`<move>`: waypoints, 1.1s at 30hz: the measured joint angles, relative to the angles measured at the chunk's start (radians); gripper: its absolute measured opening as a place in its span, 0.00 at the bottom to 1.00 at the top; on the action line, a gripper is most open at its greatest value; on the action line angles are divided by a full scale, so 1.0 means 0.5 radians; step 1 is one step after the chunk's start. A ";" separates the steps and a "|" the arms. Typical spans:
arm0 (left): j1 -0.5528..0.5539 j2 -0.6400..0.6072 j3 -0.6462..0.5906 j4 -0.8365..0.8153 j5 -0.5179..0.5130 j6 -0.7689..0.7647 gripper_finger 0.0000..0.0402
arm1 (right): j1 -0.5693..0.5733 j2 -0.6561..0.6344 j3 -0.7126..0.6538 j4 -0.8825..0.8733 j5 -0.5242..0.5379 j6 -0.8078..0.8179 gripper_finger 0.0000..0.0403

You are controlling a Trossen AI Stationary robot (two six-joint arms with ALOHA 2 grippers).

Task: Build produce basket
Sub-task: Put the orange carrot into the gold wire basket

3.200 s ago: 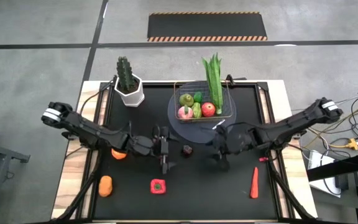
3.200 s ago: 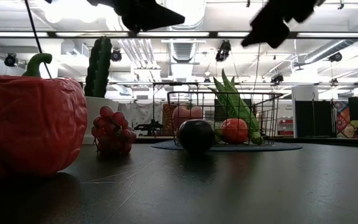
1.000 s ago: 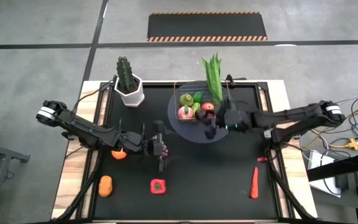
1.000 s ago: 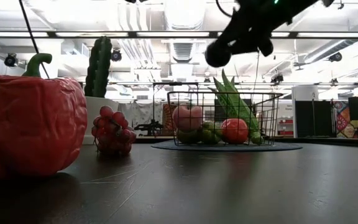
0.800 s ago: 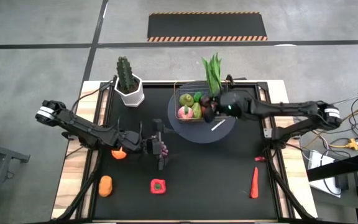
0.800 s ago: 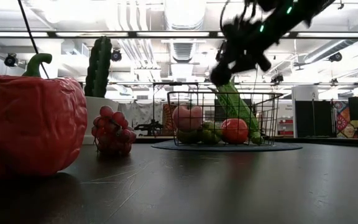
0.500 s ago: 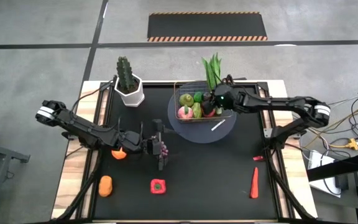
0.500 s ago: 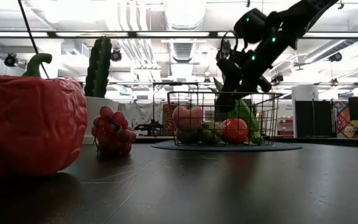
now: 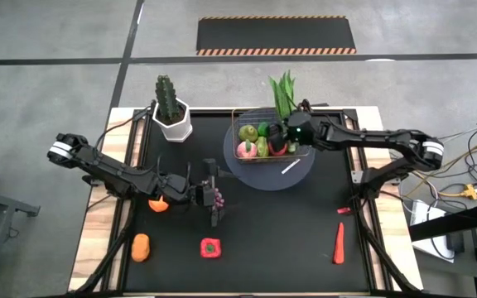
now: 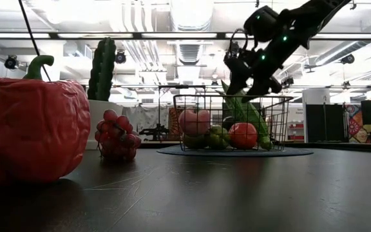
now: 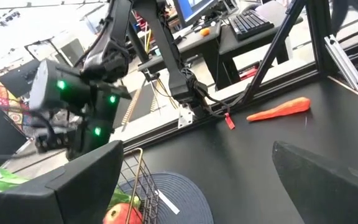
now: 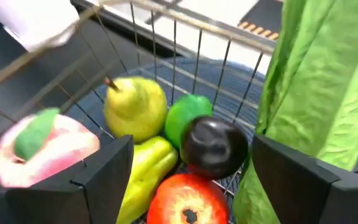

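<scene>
Right gripper (image 12: 188, 171): hovering over the basket (image 9: 265, 139), fingers parted, dark fruit (image 12: 214, 146) lying below.
Left gripper (image 9: 214, 199): waiting mid-frame, fingers spread around the grapes (image 9: 208, 197).

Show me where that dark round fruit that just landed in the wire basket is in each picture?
High view: dark fruit in the basket, under the right gripper.
Low view: barely seen behind the mesh.
Left wrist view: not visible.
Right wrist view: centre, between open fingers.
Shared landmark: the long leafy green.
</scene>
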 joint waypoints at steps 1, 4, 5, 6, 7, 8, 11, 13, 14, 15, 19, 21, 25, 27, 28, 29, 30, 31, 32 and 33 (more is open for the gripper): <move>0.000 0.000 0.000 0.000 0.000 -0.009 0.98 | 0.011 -0.033 0.000 -0.007 -0.007 0.001 0.77; 0.000 0.000 -0.002 -0.019 0.000 -0.052 0.98 | 0.068 -0.147 0.000 -0.024 -0.138 0.000 0.77; 0.000 0.000 -0.003 -0.027 0.000 -0.068 0.98 | 0.095 -0.188 0.000 -0.025 -0.214 -0.001 0.77; 0.000 0.000 -0.003 -0.037 0.000 -0.091 0.98 | 0.125 -0.232 0.000 -0.032 -0.296 -0.005 0.76; 0.000 0.000 -0.003 -0.051 0.000 -0.102 0.98 | 0.161 -0.273 0.000 -0.047 -0.378 -0.007 0.75; 0.000 0.000 -0.003 -0.067 0.000 -0.126 0.98 | 0.204 -0.306 0.000 -0.062 -0.455 -0.020 0.74; -0.002 0.000 -0.004 -0.094 0.004 -0.196 0.98 | 0.385 -0.390 0.000 -0.121 -0.634 -0.052 0.72; -0.002 0.000 -0.004 -0.142 0.007 -0.260 0.98 | 0.537 -0.430 -0.003 -0.169 -0.646 -0.080 0.70; -0.002 0.000 -0.004 -0.177 0.007 -0.300 0.98 | 0.611 -0.441 -0.003 -0.191 -0.645 -0.085 0.70; -0.002 0.001 -0.004 -0.213 0.008 -0.347 0.98 | 0.688 -0.451 -0.005 -0.206 -0.644 -0.086 0.69; -0.004 0.001 -0.004 -0.329 0.008 -0.573 0.98 | 0.984 -0.450 -0.024 -0.217 -0.628 -0.089 0.67; -0.008 0.018 -0.004 -0.370 0.009 -0.671 0.98 | 1.119 -0.434 -0.031 -0.220 -0.629 -0.084 0.66; -0.021 0.026 -0.005 -0.374 0.010 -0.747 0.98 | 1.328 -0.369 -0.033 -0.217 -0.628 0.218 0.65; -0.021 0.025 -0.005 -0.357 0.010 -0.773 0.98 | 1.406 -0.333 -0.033 -0.229 -0.628 0.519 0.64; -0.021 0.025 -0.005 -0.355 0.010 -0.773 0.98 | 1.445 -0.313 -0.033 -0.258 -0.637 0.655 0.64; -0.021 0.025 -0.001 -0.351 0.010 -0.766 0.98 | 1.482 -0.290 -0.029 -0.316 -0.651 0.780 0.63; -0.020 0.025 0.009 -0.350 0.010 -0.749 0.98 | 1.523 -0.265 -0.020 -0.398 -0.669 0.913 0.63; -0.020 0.025 0.020 -0.342 0.009 -0.725 0.98 | 1.566 -0.243 -0.008 -0.511 -0.692 1.066 0.62; -0.020 0.023 0.028 -0.337 0.009 -0.715 0.98 | 1.609 -0.224 0.002 -0.648 -0.712 1.238 0.62; -0.020 0.022 0.034 -0.333 0.009 -0.708 0.98 | 1.656 -0.203 0.008 -0.799 -0.736 1.415 0.61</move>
